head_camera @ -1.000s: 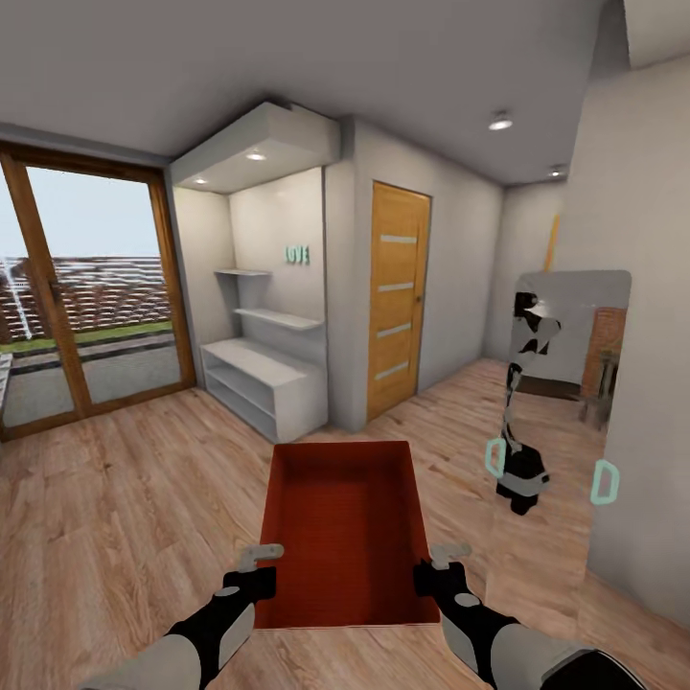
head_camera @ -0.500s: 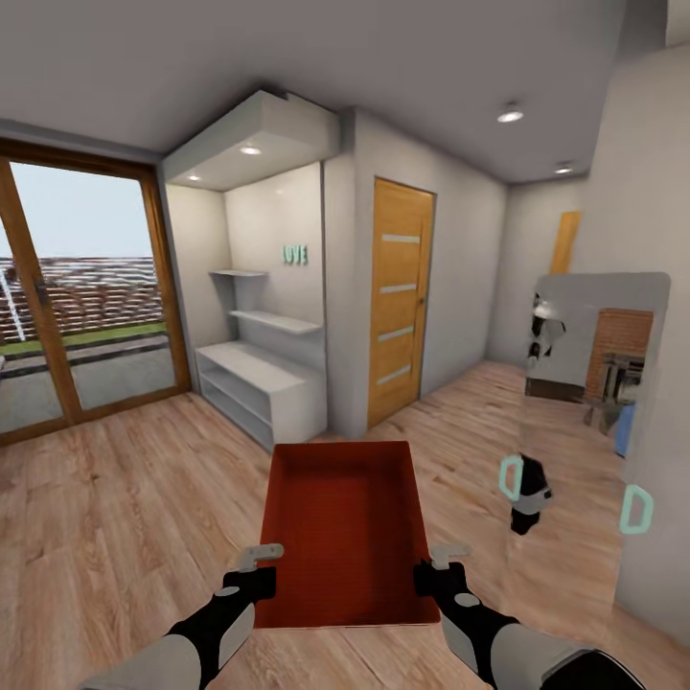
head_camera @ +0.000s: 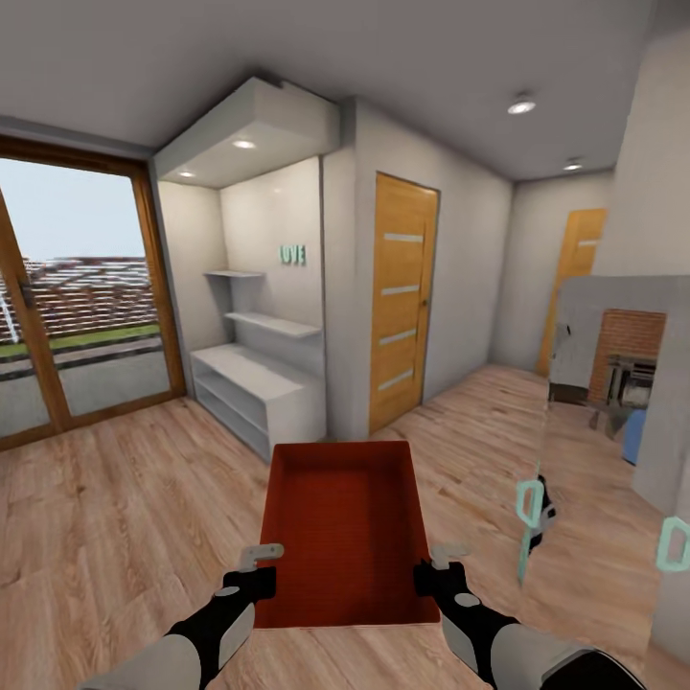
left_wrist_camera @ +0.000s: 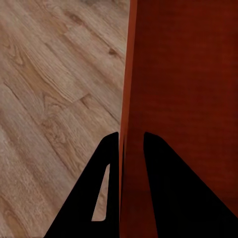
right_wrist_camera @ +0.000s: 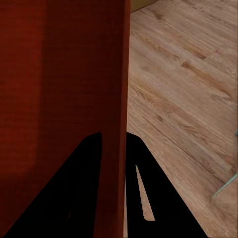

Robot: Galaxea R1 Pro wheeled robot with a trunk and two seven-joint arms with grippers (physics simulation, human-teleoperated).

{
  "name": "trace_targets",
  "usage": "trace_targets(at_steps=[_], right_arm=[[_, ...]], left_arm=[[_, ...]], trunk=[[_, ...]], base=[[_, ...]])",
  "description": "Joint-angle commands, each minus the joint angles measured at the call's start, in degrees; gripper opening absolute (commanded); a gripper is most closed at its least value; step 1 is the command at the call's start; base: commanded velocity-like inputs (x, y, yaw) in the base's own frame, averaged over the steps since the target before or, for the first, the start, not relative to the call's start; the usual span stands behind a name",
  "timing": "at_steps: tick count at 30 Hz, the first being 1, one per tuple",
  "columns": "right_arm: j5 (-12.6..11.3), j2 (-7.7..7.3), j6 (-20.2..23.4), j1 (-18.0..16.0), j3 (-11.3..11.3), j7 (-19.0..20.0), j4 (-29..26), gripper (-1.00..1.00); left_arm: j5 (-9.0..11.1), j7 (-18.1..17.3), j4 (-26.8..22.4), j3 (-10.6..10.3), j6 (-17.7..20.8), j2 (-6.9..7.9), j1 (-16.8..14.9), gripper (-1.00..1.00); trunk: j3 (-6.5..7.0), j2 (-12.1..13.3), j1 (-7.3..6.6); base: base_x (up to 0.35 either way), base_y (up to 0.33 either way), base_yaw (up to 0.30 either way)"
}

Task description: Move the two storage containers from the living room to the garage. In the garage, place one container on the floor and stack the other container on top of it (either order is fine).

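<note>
I carry one orange-red storage container [head_camera: 343, 532] in front of me, held level above the pale wood-plank floor. My left gripper [head_camera: 261, 567] is shut on its left wall, and in the left wrist view the fingers [left_wrist_camera: 154, 168] straddle that thin wall [left_wrist_camera: 128, 89]. My right gripper [head_camera: 433, 567] is shut on the right wall, which in the right wrist view runs between the dark fingers [right_wrist_camera: 91, 163] as a thin red edge [right_wrist_camera: 121, 74]. The tub looks empty, with a finely ribbed inside.
A white shelf unit [head_camera: 257, 383] stands in an alcove ahead on the left, beside a wooden door [head_camera: 401, 297]. A glazed patio door [head_camera: 77, 307] fills the left wall. A mirror-like panel [head_camera: 599, 402] at right reflects a brick fireplace; another wooden door [head_camera: 575, 278] lies down the corridor.
The whole view has shifted as the robot turned and moved: the mirror panel slid right and a far wooden door came into sight. The container and both grippers keep the same hold.
</note>
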Motion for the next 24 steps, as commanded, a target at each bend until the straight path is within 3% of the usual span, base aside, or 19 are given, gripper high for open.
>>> trace_targets(at_steps=[1,14,24], right_arm=[[-0.86,-0.15,-0.24,-0.07,-1.84,-0.18,0.17,-1.00],[-0.85,-0.06,-0.24,-0.07,-1.79,-0.26,0.18,-1.00],[-0.85,-0.06,-0.24,-0.07,-1.84,-0.27,0.18,-1.00]], left_arm=[[0.07,0.64,-0.13,-0.78,-0.15,2.00,-0.04,-1.00],[0.07,0.64,-0.14,-0.78,-0.15,2.00,-0.04,-1.00],[0.09,0.64,-0.17,-0.78,-0.15,2.00,-0.05,-1.00]], trunk=[[-0.09,-0.07,0.04],[-0.09,-0.07,0.04],[-0.09,-0.07,0.04]], base=[[0.322,0.000,0.000],[0.322,0.000,-0.009],[0.322,0.000,-0.232]])
